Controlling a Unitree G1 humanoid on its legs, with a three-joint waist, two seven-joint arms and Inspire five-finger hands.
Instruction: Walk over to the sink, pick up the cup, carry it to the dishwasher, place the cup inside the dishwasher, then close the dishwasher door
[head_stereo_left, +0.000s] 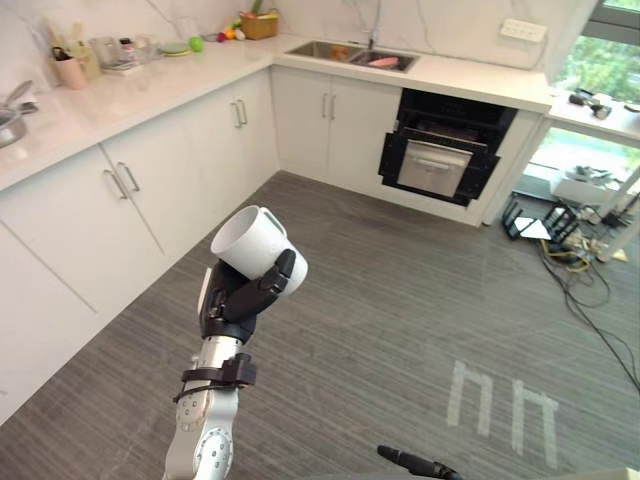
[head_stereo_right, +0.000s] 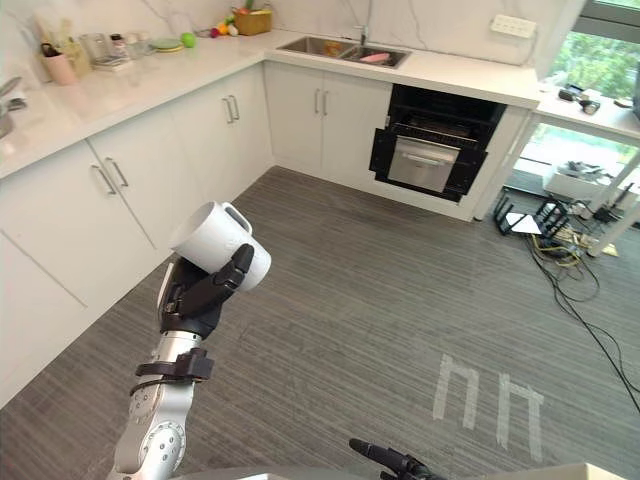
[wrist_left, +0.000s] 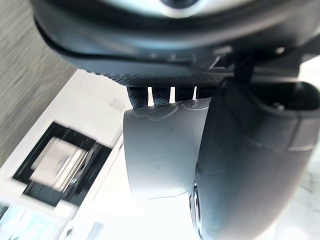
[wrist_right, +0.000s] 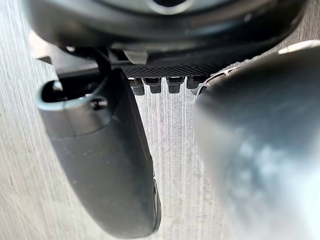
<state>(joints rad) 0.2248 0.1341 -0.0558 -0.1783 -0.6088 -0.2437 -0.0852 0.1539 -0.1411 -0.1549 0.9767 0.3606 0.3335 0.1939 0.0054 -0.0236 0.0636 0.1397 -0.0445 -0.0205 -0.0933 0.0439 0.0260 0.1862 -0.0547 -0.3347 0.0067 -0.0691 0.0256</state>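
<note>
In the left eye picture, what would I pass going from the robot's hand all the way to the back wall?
dark left hand → white ceramic cup gripped in it → grey striped floor → black dishwasher, door open → steel sink in the white counter

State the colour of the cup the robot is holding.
The cup is plain white; the left eye view shows it best.
</note>
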